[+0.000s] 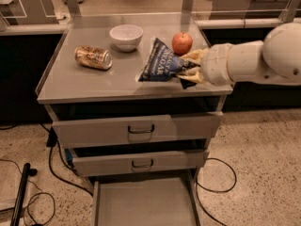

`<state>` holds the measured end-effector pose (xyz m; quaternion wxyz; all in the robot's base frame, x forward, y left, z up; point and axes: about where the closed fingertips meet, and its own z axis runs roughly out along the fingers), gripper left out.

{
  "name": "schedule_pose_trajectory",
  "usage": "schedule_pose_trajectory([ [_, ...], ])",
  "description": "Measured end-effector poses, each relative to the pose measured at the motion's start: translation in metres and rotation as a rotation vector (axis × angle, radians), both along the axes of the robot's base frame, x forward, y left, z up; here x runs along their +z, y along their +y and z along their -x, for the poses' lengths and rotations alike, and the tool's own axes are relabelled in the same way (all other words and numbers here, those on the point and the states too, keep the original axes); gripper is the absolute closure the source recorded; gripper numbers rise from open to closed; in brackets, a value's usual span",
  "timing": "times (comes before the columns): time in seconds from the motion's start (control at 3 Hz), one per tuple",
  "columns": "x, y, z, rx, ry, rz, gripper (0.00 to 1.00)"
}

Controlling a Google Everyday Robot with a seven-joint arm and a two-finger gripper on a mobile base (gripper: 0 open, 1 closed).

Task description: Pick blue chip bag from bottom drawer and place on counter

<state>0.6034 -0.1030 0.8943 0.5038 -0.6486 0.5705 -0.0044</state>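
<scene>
The blue chip bag (161,62), dark blue foil with white lettering, hangs just above the right half of the grey counter (80,81). My gripper (192,66) reaches in from the right on a white arm and is shut on the bag's right end. The bag tilts with its point up and to the left. The bottom drawer (146,202) is pulled out at the base of the cabinet and shows a bare grey tray.
A gold soda can (93,57) lies on its side on the counter's left. A white bowl (126,36) and a red apple (182,43) stand at the back. Two grey drawers with dark handles (141,129) are partly open. Cables (28,192) lie on the floor.
</scene>
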Motion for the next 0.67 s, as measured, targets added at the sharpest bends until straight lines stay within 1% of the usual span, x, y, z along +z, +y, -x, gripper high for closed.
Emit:
schedule_pose_trajectory([
  [0.33,0.008,0.009,-0.044,-0.051,0.034,-0.046,1.0],
  [0.67,0.002,0.012,-0.08,-0.097,0.084,-0.112,1.0],
])
